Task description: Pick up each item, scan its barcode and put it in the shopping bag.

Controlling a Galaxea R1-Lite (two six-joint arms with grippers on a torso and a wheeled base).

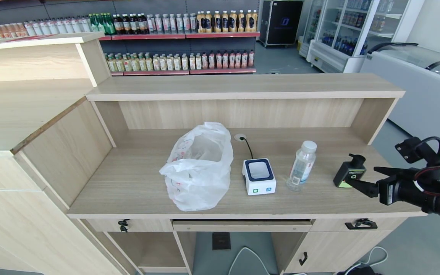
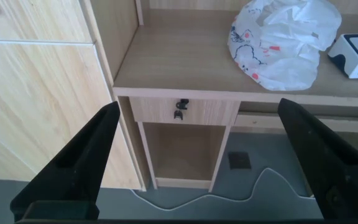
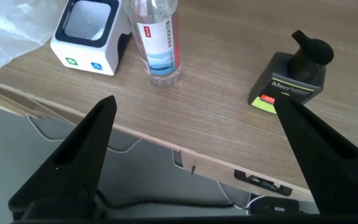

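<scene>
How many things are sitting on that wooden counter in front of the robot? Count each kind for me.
white plastic shopping bag: 1
barcode scanner: 1
clear water bottle: 1
dark pump bottle: 1
Total: 4

Shop, drink shelves [image 1: 166,36], glass-door fridges [image 1: 342,30], wooden checkout counter [image 1: 128,179], barcode scanner [image 1: 259,175]

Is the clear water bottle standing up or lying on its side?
Upright: the water bottle stands on its base on the counter, with its white cap on top.
</scene>
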